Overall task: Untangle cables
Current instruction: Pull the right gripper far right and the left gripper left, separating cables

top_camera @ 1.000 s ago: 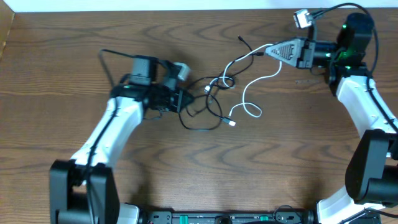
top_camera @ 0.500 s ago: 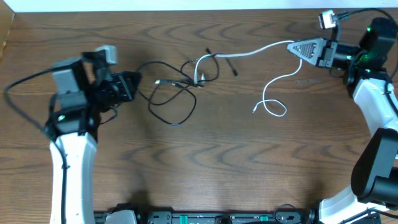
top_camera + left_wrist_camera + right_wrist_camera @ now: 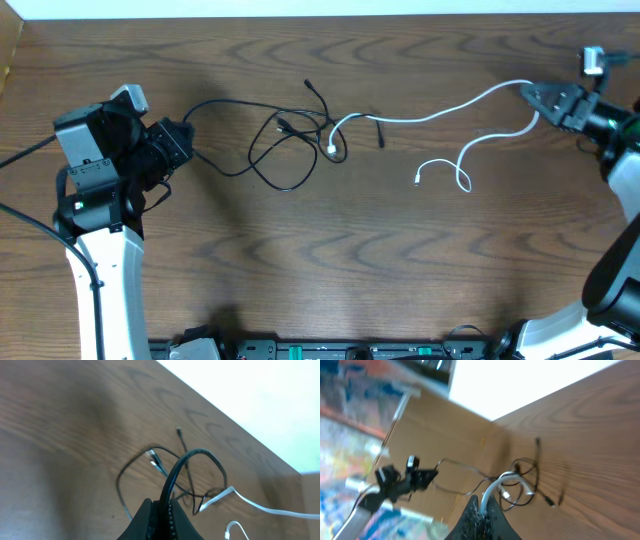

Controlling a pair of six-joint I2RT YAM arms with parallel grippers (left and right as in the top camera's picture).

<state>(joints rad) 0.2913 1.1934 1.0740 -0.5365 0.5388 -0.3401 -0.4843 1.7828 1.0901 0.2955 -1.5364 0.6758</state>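
Inside left jaws, black cable (image 3: 176, 471) clamped; inside right jaws, white cable (image 3: 470, 100) clamped; tangle (image 3: 325, 138) between both.

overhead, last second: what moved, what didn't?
Grippers pulled apart: left gripper hauled its black cable left, right gripper drew the white cable right, stretching it out. The tangle spread out but isn't undone. Both jaws stayed shut on their cables.

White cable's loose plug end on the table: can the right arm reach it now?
Probably not yet: the jaws of the right arm are shut on the white cable. The loose plug lies on bare table with nothing over it, so after letting go the way looks free.
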